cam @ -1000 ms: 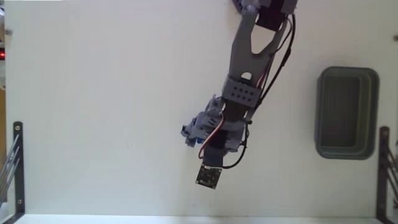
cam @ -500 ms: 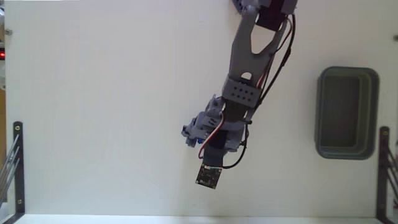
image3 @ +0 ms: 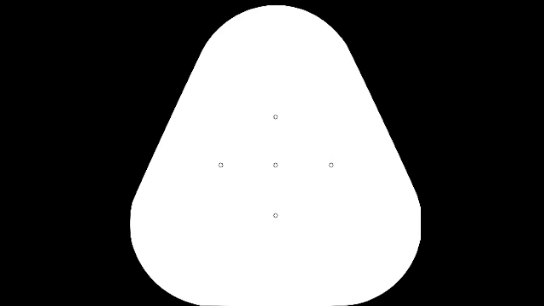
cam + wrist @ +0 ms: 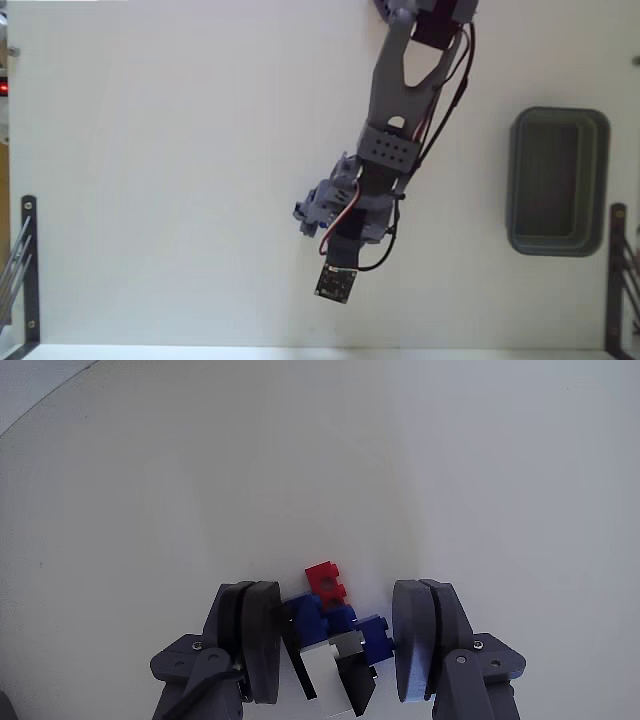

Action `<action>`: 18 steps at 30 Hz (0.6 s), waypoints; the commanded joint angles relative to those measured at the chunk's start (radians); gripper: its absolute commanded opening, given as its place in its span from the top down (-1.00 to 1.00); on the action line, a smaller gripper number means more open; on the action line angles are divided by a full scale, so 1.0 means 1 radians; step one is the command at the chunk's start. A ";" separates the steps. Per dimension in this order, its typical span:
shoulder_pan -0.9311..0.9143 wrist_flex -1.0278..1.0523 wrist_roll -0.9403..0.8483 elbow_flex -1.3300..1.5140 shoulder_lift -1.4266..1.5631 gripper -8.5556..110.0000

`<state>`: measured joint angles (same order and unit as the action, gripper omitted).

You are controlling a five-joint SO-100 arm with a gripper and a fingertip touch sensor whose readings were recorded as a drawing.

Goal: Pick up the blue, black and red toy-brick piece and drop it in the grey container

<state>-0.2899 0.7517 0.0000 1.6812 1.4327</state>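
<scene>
Claw (image 4: 340,635) down on the matte white tabletop (image 4: 450,470), grey plastic fingers (image 4: 425,630) spread either side of the toy-brick piece (image 4: 330,630), a knobbly blue, red, white and black cluster; whether they touch it is unclear. Grey container (image 4: 557,181), rounded thick-rimmed tray, well off to the claw's side.

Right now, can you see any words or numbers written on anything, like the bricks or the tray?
None can be read.
The toy-brick piece shows plain colours, no print.
The grey container has no visible label.
The gripper and the table carry no writing either.
</scene>
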 commanded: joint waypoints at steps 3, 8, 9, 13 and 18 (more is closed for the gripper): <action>-0.020 -0.016 0.000 -0.004 0.031 -0.25; -0.020 -0.016 0.000 -0.004 0.031 -0.23; -0.020 -0.016 0.000 -0.004 0.031 -0.22; -0.020 -0.016 0.000 -0.004 0.031 -0.20; -0.020 -0.016 0.000 -0.004 0.031 -0.17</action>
<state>-0.2899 0.7517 0.0000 1.6812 1.4327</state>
